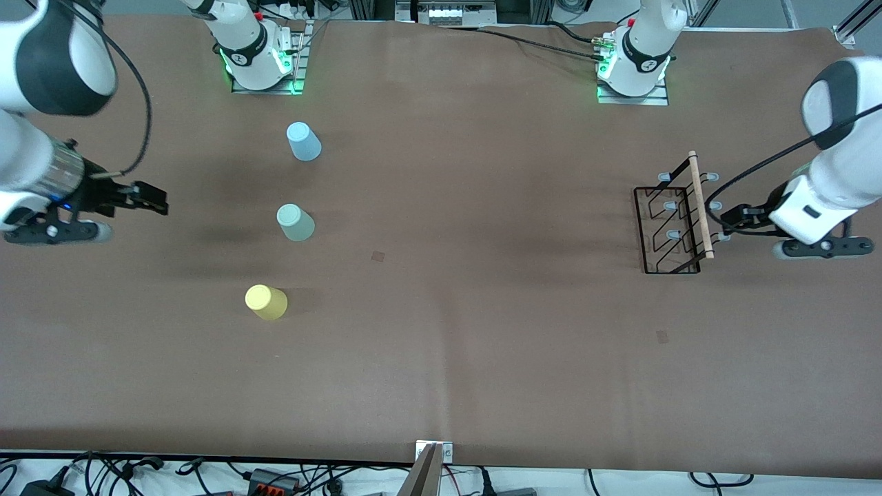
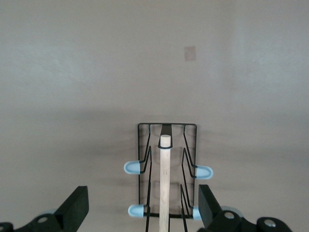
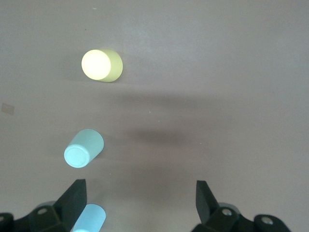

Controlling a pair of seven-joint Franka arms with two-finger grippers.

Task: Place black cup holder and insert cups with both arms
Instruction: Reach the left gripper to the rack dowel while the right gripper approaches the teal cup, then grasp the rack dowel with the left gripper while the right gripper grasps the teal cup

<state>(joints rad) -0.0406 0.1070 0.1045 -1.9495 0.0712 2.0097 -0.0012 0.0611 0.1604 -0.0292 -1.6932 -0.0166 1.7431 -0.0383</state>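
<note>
The black cup holder (image 1: 672, 222) stands toward the left arm's end of the table, its wooden rod handle (image 1: 701, 204) on top. My left gripper (image 1: 729, 219) is open and empty, right beside the holder and pointing at it. In the left wrist view the holder (image 2: 166, 126) and rod (image 2: 165, 183) lie between the open fingers (image 2: 77, 208), untouched. Three cups stand upside down toward the right arm's end: light blue (image 1: 303, 141), mint green (image 1: 295, 222), yellow (image 1: 266, 302). My right gripper (image 1: 158, 200) is open and empty, apart from them. Its wrist view shows the yellow (image 3: 101, 65), mint (image 3: 83, 149) and light blue (image 3: 91, 218) cups.
The arm bases (image 1: 262, 58) (image 1: 634, 69) stand at the table's edge farthest from the front camera. Two small brown patches (image 1: 378, 256) (image 1: 662, 336) mark the brown table cover. A clamp (image 1: 433, 456) and cables sit at the edge nearest that camera.
</note>
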